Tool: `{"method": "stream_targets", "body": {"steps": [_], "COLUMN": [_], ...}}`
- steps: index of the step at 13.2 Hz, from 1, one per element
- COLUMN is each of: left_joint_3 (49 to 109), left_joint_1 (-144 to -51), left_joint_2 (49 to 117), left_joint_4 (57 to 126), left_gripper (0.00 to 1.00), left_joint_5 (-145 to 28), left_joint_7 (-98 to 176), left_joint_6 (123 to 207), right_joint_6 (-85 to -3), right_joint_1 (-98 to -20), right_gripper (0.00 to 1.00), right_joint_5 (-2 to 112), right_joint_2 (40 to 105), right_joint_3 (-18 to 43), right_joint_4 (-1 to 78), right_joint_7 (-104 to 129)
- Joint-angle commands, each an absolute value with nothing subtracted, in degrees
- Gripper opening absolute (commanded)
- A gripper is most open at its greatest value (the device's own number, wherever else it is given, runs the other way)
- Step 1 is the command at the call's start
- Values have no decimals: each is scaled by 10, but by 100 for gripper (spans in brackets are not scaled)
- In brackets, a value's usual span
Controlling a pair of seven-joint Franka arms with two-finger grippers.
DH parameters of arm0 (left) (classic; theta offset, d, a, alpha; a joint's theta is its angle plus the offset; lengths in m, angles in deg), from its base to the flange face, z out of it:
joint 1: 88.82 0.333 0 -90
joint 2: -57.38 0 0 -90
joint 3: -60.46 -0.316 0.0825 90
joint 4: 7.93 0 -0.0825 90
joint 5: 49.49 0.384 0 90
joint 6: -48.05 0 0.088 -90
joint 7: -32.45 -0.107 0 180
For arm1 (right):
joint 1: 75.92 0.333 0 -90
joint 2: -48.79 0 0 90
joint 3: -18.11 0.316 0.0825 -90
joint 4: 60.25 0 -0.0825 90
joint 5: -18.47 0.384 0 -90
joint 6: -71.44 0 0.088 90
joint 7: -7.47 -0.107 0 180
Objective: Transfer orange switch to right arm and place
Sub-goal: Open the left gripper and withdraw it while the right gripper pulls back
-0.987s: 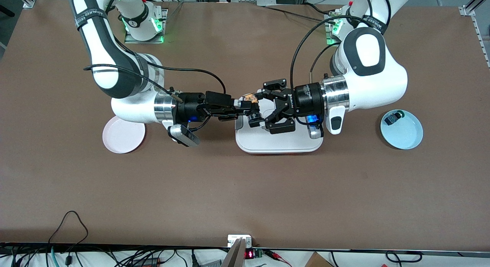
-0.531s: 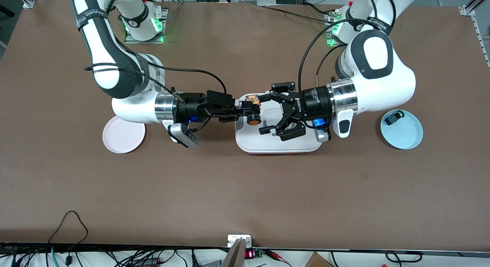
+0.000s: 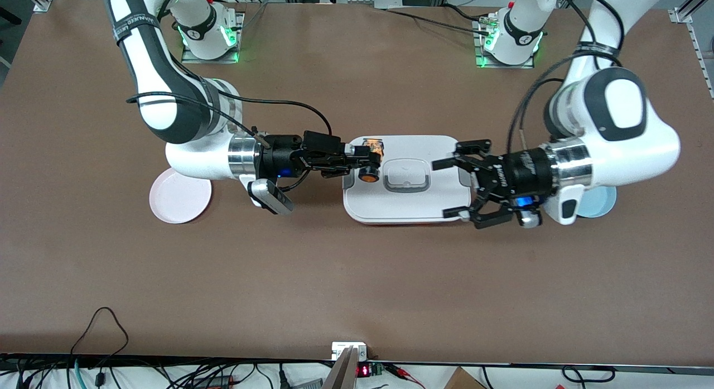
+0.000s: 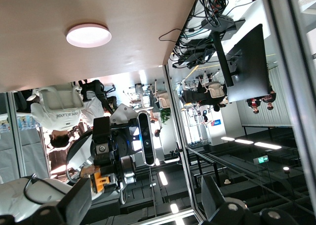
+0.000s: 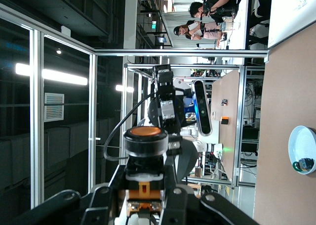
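Note:
The orange switch (image 3: 368, 176) is held in my right gripper (image 3: 363, 162), which is shut on it over the edge of the white tray (image 3: 413, 206) toward the right arm's end. In the right wrist view the switch (image 5: 144, 133) sits between the fingers of the right gripper (image 5: 145, 205), its orange cap pointing away and its orange-yellow block at the rear. My left gripper (image 3: 443, 189) is open and empty over the tray's edge toward the left arm's end. In the left wrist view the left gripper (image 4: 145, 210) is spread wide, and the switch (image 4: 102, 179) shows farther off.
A pink plate (image 3: 179, 198) lies under the right arm's wrist; it also shows in the left wrist view (image 4: 89, 35). A light blue plate (image 3: 607, 198) is mostly hidden under the left arm. In the right wrist view this plate (image 5: 302, 138) holds a green-capped switch (image 5: 303, 164).
My left gripper has let go of the switch, opened wide and drawn back toward the left arm's end. The right gripper has stayed in place with the switch.

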State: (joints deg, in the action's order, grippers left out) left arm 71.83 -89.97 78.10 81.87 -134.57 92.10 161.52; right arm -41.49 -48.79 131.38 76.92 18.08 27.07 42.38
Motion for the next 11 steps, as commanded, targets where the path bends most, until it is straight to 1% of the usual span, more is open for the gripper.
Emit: {"method": "stream_targets", "body": {"steps": [1, 2, 4, 5, 7, 9, 11], "left_joint_3": [668, 648, 622, 615, 593, 576, 567], "left_joint_1": [-903, -903, -902, -901, -901, -892, -882], "left_joint_2": [784, 784, 771, 765, 753, 744, 729], "left_joint_4": [811, 808, 805, 805, 806, 808, 807], "left_gripper": [84, 86, 98, 100, 100, 100, 100], "left_joint_5": [-1339, -1296, -1185, -1138, -1055, -992, -918], "left_joint_7": [922, 921, 921, 919, 863, 824, 805], "left_joint_6": [1549, 1527, 1494, 1476, 1439, 1425, 1412], "right_joint_6": [-408, -407, -405, -394, -357, -331, -309], "right_joint_1": [-490, -495, -519, -535, -562, -590, -618], "right_gripper": [17, 17, 17, 17, 17, 16, 16], "right_joint_5": [1307, 1293, 1227, 1192, 1132, 1033, 910], "right_joint_2": [766, 763, 751, 747, 747, 747, 748], "right_joint_3": [180, 178, 178, 178, 178, 178, 178], "right_joint_4": [273, 278, 295, 297, 299, 299, 299], "right_joint_7": [435, 433, 432, 432, 428, 432, 438]}}
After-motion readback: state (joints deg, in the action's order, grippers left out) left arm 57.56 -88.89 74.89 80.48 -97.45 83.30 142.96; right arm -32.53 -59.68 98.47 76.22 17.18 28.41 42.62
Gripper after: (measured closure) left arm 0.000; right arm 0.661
